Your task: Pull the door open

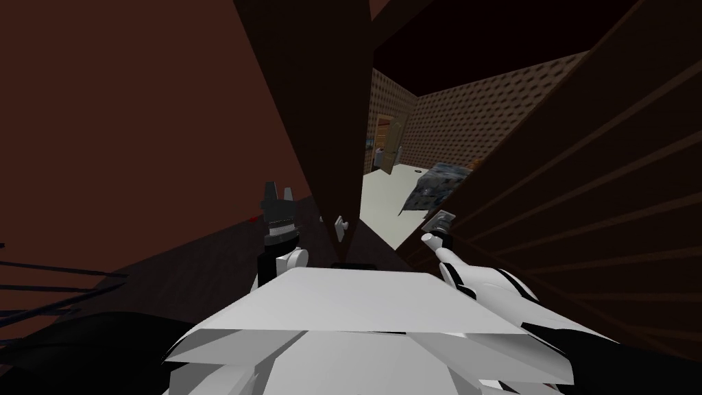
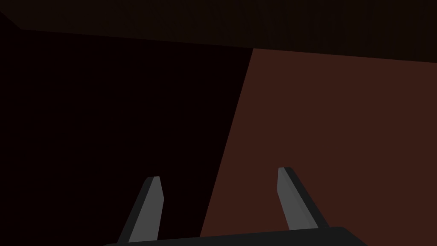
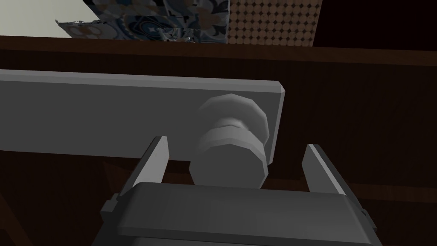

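My right gripper (image 3: 235, 143) is open wide and holds nothing. The grey knob (image 3: 228, 160) sits between its fingers, on the brown door (image 1: 583, 178) at two o'clock. Squeeze the knob right in the middle, then pull back slowly

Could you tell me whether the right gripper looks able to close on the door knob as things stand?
Probably yes: the right gripper is open, its fingers stand either side of the grey door knob, and nothing blocks them.
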